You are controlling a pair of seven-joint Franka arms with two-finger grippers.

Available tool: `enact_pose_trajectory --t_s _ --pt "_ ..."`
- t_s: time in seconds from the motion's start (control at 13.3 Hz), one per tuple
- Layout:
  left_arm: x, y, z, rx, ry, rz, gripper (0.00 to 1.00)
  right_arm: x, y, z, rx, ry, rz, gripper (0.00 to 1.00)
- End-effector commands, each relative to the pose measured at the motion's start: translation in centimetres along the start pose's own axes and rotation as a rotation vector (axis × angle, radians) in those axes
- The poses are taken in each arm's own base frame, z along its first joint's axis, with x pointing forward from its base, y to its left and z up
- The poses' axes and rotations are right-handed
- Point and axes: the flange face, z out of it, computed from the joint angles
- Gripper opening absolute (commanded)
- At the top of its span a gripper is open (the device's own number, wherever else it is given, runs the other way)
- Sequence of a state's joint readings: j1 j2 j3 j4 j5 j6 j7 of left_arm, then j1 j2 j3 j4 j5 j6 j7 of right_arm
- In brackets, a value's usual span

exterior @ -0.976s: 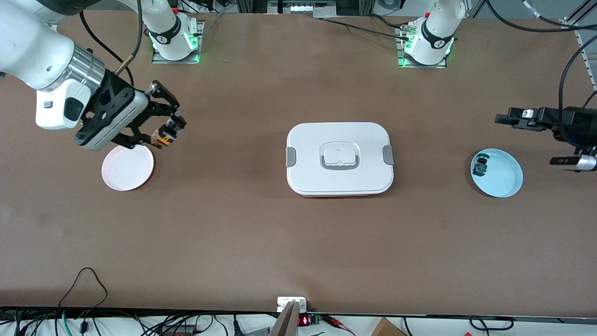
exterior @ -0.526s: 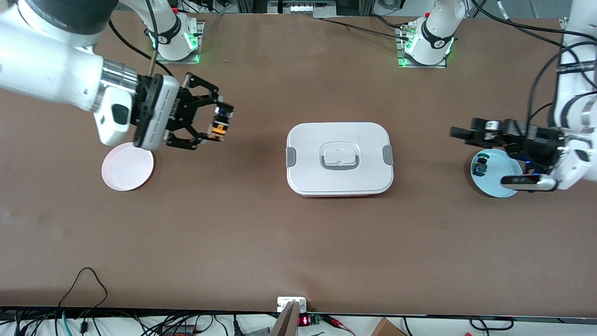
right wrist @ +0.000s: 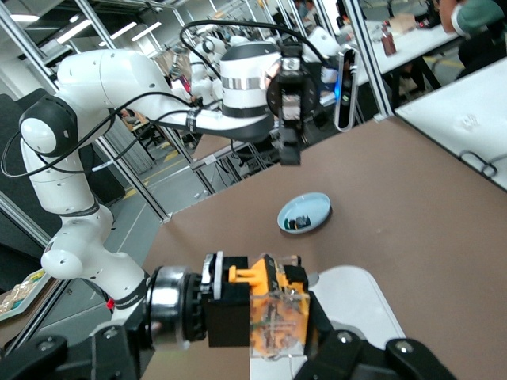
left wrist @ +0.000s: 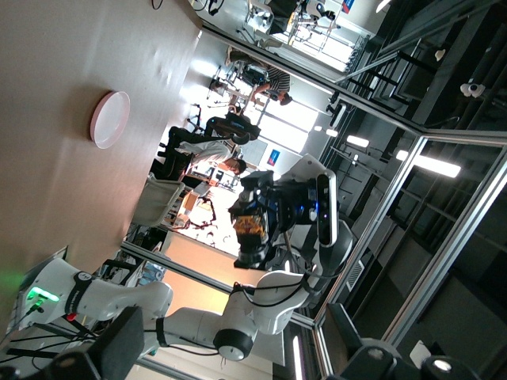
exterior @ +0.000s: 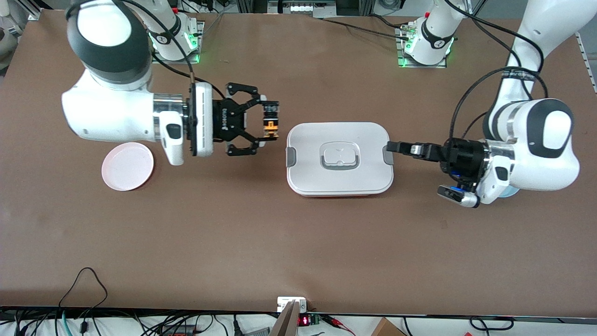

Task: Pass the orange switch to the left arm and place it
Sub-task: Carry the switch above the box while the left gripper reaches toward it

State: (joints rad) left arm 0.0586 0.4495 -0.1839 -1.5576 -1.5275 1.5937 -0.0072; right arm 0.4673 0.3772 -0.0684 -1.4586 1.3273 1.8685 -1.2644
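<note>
The orange switch [exterior: 271, 124] hangs in the air, pinched in my right gripper [exterior: 267, 122], just off the white box's [exterior: 339, 177] edge toward the right arm's end of the table. In the right wrist view the switch [right wrist: 269, 313] fills the gap between the jaws, orange part and black body showing. My left gripper [exterior: 396, 148] is open and empty, level with the table, its tips over the box's grey clip at the left arm's end. It points across the box at the switch [left wrist: 249, 228], which shows in the left wrist view.
A pink plate [exterior: 127, 166] lies bare below the right arm. A light blue plate [right wrist: 304, 212] with a small switch in it lies under the left arm and is mostly hidden in the front view. Cables run along the table's near edge.
My right gripper has carried the switch from over the pink plate toward the box. The left arm has swung from the blue plate toward the box's other end.
</note>
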Motion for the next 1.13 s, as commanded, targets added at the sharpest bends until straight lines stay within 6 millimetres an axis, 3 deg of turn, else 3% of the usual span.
enact_pose_trajectory --t_s 0.0,0.23,0.3,0.68,0.83,1.05 --pt "0.5 -0.1 4.3 -0.052 0.052 -0.06 1.0 0.0 -0.3 2.6 0.039 0.084 -0.04 0.01" --pt "0.1 -0.3 8.0 -0.057 0.085 -0.08 1.0 0.0 -0.1 4.9 0.037 0.159 -0.058 0.01" --pt "-0.4 -0.2 8.5 -0.052 0.083 -0.078 1.0 0.0 -0.1 5.7 0.032 0.198 -0.063 0.01" --pt "-6.7 -0.2 10.2 -0.004 0.082 -0.075 1.0 0.2 0.0 6.1 -0.008 0.241 -0.108 0.01" --pt "-8.3 -0.1 10.8 0.011 0.086 -0.067 1.0 0.2 -0.1 6.7 -0.041 0.241 -0.127 0.01" --pt "-9.1 -0.8 14.8 0.043 0.147 -0.052 1.0 0.2 0.0 6.8 -0.068 0.241 -0.127 0.01"
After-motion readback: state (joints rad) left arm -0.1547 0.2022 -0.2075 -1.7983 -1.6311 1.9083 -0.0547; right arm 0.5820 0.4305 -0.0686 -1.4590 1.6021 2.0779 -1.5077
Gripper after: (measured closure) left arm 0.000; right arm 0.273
